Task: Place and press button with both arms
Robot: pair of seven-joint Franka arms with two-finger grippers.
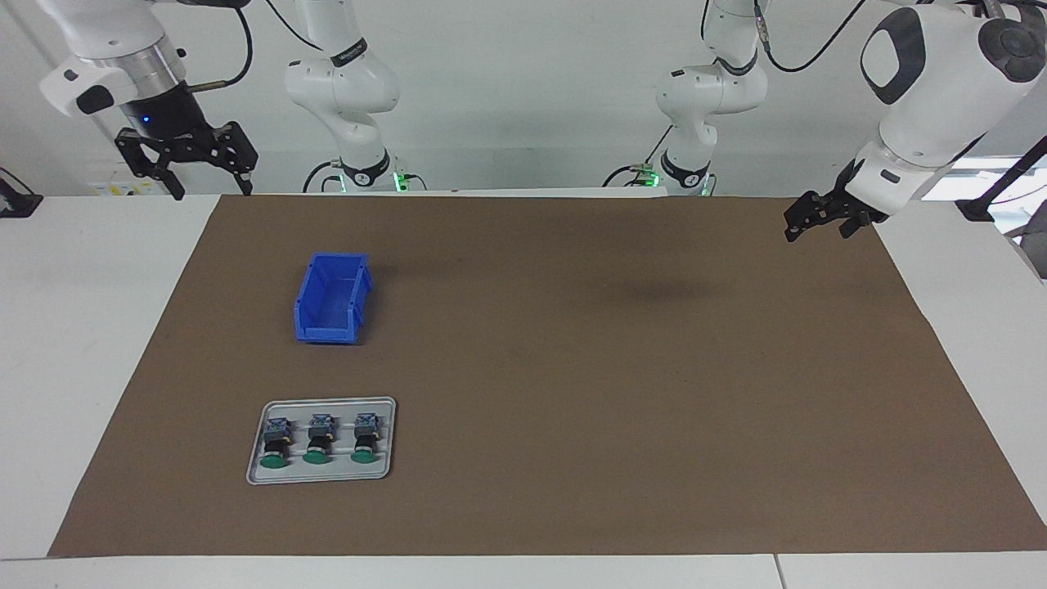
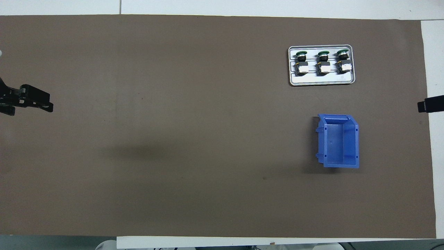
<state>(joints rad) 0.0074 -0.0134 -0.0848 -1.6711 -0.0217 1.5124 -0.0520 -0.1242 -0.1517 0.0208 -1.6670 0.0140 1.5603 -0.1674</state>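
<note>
Three green-capped buttons lie side by side on a small grey tray (image 1: 327,477) (image 2: 321,82), toward the right arm's end of the table. The middle button (image 1: 317,442) (image 2: 323,62) lies between the other two (image 1: 274,446) (image 1: 365,440). All three lie on their sides, green caps pointing away from the robots. My right gripper (image 1: 211,188) hangs open and empty, high over the mat's edge at its own end; only a tip (image 2: 430,104) shows in the overhead view. My left gripper (image 1: 818,231) (image 2: 38,102) hangs open and empty over the mat's edge at its own end.
An empty blue bin (image 1: 331,309) (image 2: 340,140) stands nearer to the robots than the tray, at the same end. A brown mat (image 1: 589,376) (image 2: 194,132) covers most of the white table.
</note>
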